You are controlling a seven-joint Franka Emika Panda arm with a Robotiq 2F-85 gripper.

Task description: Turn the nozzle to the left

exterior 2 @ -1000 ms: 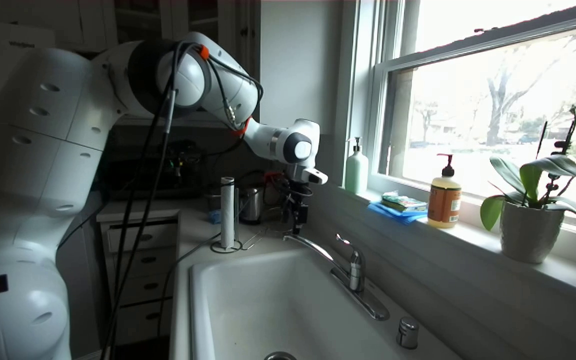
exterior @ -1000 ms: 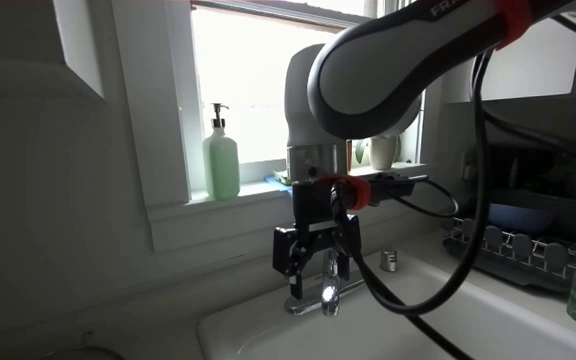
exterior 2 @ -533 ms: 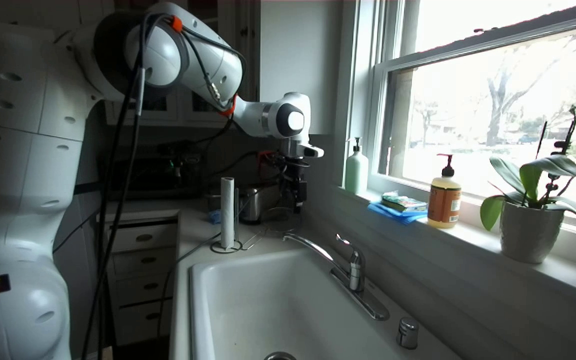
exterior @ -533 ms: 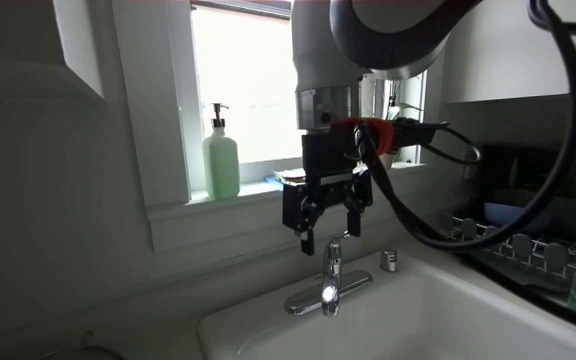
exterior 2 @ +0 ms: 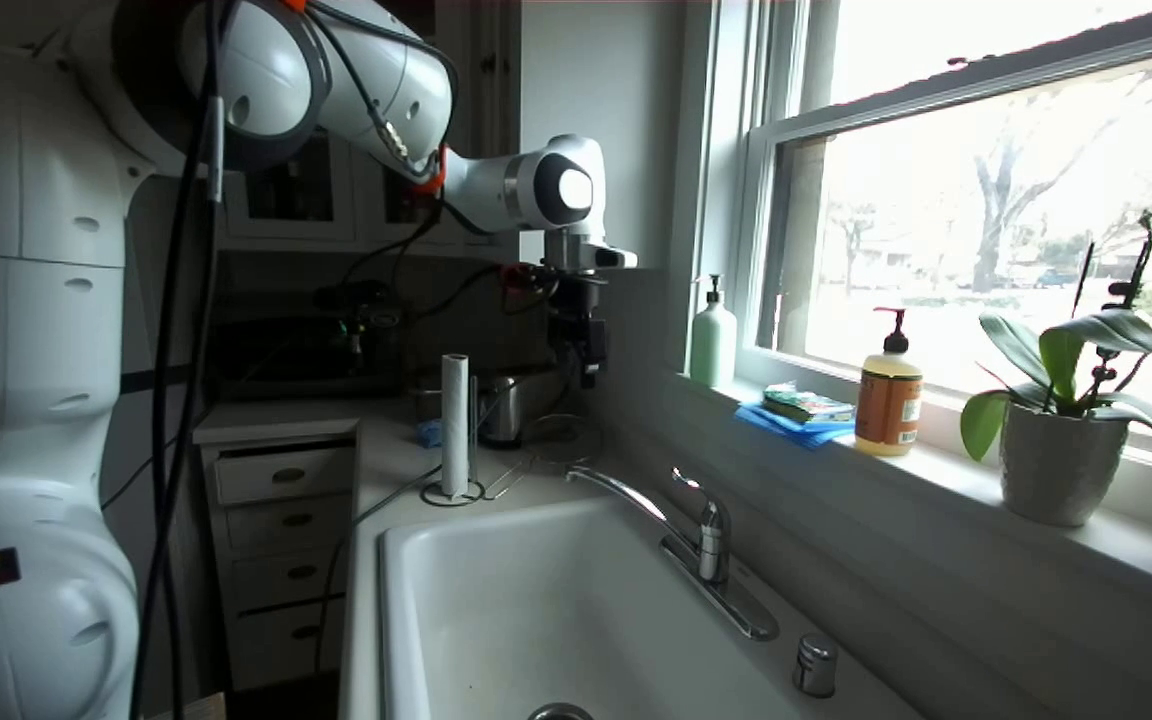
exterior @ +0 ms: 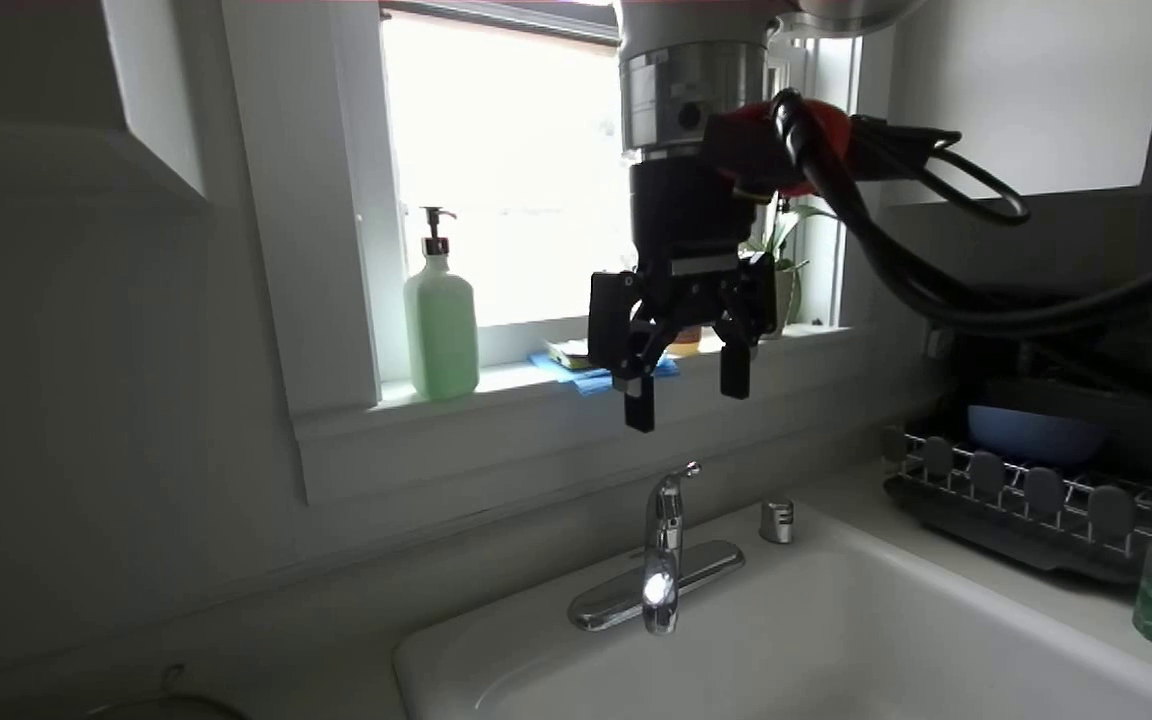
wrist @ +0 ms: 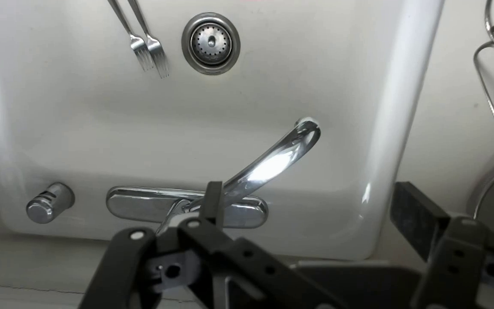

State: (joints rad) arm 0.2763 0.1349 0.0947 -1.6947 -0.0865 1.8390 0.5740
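The nozzle [exterior: 660, 580] is a slim, arched chrome spout on a chrome base plate at the back of the sink. It also shows in an exterior view [exterior 2: 626, 490], with its lever raised beside the window wall. In the wrist view the nozzle [wrist: 272, 163] slants from the base toward the sink's right side. My gripper [exterior: 687, 400] is open and empty, well above the faucet and apart from it. In the wrist view its jaws [wrist: 315, 204] are wide apart, and the left finger covers part of the nozzle's root. The gripper is small and dark in an exterior view [exterior 2: 588, 378].
The white sink [exterior 2: 401, 600] holds two forks [wrist: 146, 47]. A green pump bottle [exterior: 443, 330], an orange-labelled soap bottle [exterior 2: 888, 400] and a potted plant [exterior 2: 1061, 460] stand on the windowsill. A paper towel holder [exterior 2: 455, 425] and a dish rack [exterior: 1026, 500] stand on the counter.
My gripper has risen from around the faucet to well above it, shifting slightly right in an exterior view. The arm has lifted with it. The nozzle has not visibly moved.
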